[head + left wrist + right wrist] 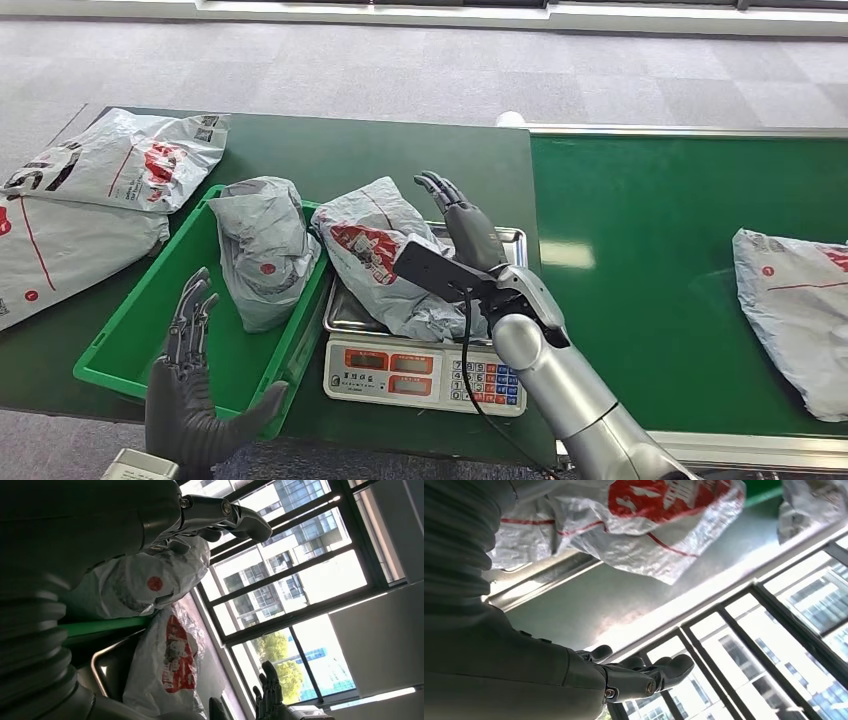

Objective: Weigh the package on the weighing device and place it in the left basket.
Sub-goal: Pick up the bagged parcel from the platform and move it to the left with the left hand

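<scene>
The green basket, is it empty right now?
No, the green basket already holds one crumpled grey package, lying toward its far end in the head view.

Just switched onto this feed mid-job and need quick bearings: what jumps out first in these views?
The crumpled grey package with red print lies on the steel pan of the scale at the centre, with the right robot hand open and raised just beside it. To the left, the green basket already holds another grey package, and the left robot hand hovers open at its near edge.
</scene>
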Available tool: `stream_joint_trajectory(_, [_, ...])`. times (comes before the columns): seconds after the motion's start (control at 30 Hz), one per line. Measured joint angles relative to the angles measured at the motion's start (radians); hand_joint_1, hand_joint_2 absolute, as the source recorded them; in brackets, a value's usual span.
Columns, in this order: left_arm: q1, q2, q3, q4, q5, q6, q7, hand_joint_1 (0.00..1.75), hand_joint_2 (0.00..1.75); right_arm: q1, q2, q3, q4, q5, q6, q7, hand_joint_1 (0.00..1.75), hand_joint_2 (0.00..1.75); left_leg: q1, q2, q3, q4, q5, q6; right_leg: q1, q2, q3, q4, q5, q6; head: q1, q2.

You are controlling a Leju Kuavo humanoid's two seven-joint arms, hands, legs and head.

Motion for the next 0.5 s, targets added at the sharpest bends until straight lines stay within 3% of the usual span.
stream_joint_trajectory(0.17, [-0.059,0.005,-0.055,0.014,-0.074,0.024,0.055,0.00,1.75,0.043,0.013,-0.047,-0.082,-0.074,-0.096,-0.053,0.00,1.75,0.000,0.000,0.000,0.001,0.000,0.000,0.000,-0.001,-0.001,0.000,0.000,0.000,0.000,0.000])
stream_joint_trajectory(0.37, [-0.242,0.001,-0.146,0.153,-0.306,0.054,0.288,0.00,1.75,0.239,0.025,-0.198,-0.370,-0.427,-0.444,-0.313,0.00,1.75,0.000,-0.007,-0.001,0.001,0.000,0.000,-0.001,-0.008,0.000,-0.001,0.000,0.000,0.000,0.000])
stream_joint_trajectory(0.5, [-0.398,-0.020,-0.221,0.307,-0.429,0.070,0.419,0.00,1.75,0.402,0.034,-0.320,-0.556,-0.601,-0.551,-0.438,0.00,1.75,-0.001,-0.005,-0.001,0.002,0.000,0.001,-0.002,-0.006,-0.001,-0.001,0.000,0.001,0.000,0.000])
